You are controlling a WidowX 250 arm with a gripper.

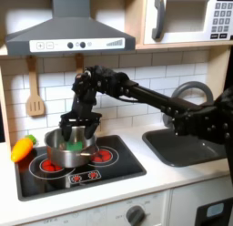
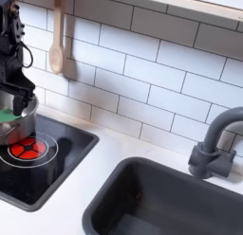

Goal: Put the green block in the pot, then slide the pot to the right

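Observation:
The silver pot (image 1: 56, 155) stands on the left burner of the toy stove; in the second exterior view the pot (image 2: 23, 128) is at the left edge. My gripper (image 1: 76, 137) reaches down into the pot's mouth, with the green block (image 1: 75, 136) just below its open fingers. In the second exterior view the gripper (image 2: 13, 99) hangs just over the pot and the green block (image 2: 8, 116) shows at rim level beneath the fingertips. The pot's floor is hidden.
An orange carrot (image 1: 22, 148) lies left of the pot. The black stove (image 1: 109, 169) has a red burner (image 2: 28, 149) free to the pot's right. Right of that are the dark sink (image 2: 161, 196) and faucet (image 2: 214, 144). A wooden spatula (image 2: 57, 40) hangs on the tiled wall.

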